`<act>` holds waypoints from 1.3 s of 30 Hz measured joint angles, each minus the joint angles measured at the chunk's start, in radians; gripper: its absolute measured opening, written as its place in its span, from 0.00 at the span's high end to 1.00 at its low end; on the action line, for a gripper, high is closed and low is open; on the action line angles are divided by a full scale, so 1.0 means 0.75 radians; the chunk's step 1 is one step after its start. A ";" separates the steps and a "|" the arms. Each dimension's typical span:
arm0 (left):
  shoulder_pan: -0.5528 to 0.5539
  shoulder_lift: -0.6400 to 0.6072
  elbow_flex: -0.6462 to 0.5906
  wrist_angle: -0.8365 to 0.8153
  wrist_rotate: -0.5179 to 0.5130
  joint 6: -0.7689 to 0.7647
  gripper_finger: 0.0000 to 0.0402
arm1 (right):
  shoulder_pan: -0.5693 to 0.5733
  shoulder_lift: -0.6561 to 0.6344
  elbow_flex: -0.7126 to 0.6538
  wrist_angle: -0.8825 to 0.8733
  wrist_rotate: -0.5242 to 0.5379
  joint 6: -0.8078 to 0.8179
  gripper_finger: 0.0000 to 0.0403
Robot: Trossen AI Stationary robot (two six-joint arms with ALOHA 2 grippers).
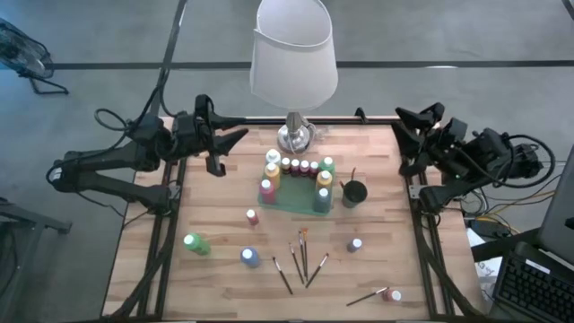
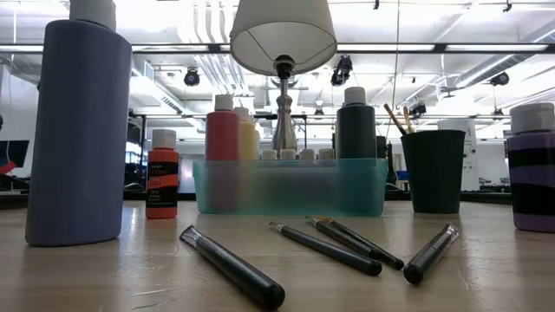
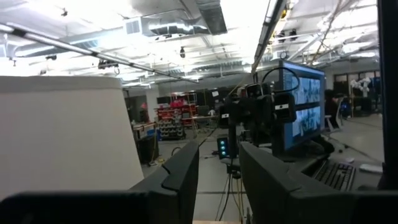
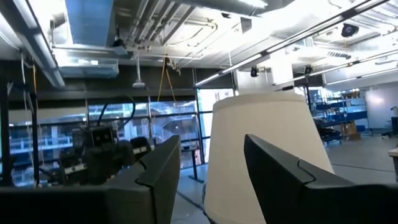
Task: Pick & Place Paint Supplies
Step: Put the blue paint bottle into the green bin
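Both grippers hang raised at the back corners of the table, well away from the paint supplies. Left gripper (image 1: 235, 136) sits at the upper left of the high view, pointing toward the lamp (image 1: 293, 56), its fingers parted by a narrow gap with nothing between them. Right gripper (image 1: 401, 121) sits at the upper right, its fingers likewise apart and empty.

In the middle of the table (image 1: 224, 287) stands a teal tray (image 1: 300, 199) just in front of the lamp base. Paint bottles line its back edge and sides: a yellow one (image 1: 272, 171) at the left, a red one (image 1: 266, 188) below it, a row of small dark ones (image 1: 300, 166) along the back, and green, yellow and blue-grey ones at the right (image 1: 323, 198). A black cup (image 1: 354, 192) holding brushes stands just to the right of the tray.

Loose bottles stand on the open wood: a small red one (image 1: 252, 216) left of the tray, a green one (image 1: 195, 243) at lower left, a blue one (image 1: 250, 257) near it, a purple one (image 1: 355, 244) to the right, and a red one (image 1: 393, 294) at lower right. Several brushes (image 1: 302, 256) lie fanned in the lower centre, and another brush (image 1: 367, 296) lies touching or just beside the lower-right red bottle.
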 joint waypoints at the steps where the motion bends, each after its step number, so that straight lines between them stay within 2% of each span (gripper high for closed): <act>1: 0.000 0.000 0.000 0.000 -0.004 -0.017 0.70 | 0.000 0.000 0.008 0.000 0.000 0.000 0.59; 8: 0.000 -0.001 0.000 0.009 -0.009 -0.147 0.70 | 0.000 0.002 0.064 0.001 -0.001 0.004 0.63; 15: 0.000 -0.001 0.000 0.027 -0.027 -0.148 0.70 | 0.001 -0.001 0.118 -0.026 -0.008 0.162 0.69; 24: 0.000 -0.004 0.001 0.155 -0.028 -0.169 0.70 | 0.001 0.071 0.267 -0.299 -0.236 0.302 0.77; 29: 0.000 -0.004 0.001 0.130 -0.028 -0.184 0.70 | 0.005 0.197 0.382 -0.332 -0.349 0.217 0.82; 33: 0.000 -0.017 0.001 0.088 -0.028 -0.165 0.70 | 0.005 0.332 0.475 -0.336 -0.339 0.142 0.86; 36: 0.000 -0.037 0.001 0.037 -0.010 -0.207 0.70 | 0.005 0.449 0.554 -0.339 -0.241 0.140 0.89; 39: 0.001 -0.064 0.001 -0.032 0.062 -0.220 0.70 | 0.006 0.547 0.624 -0.396 -0.175 0.143 0.92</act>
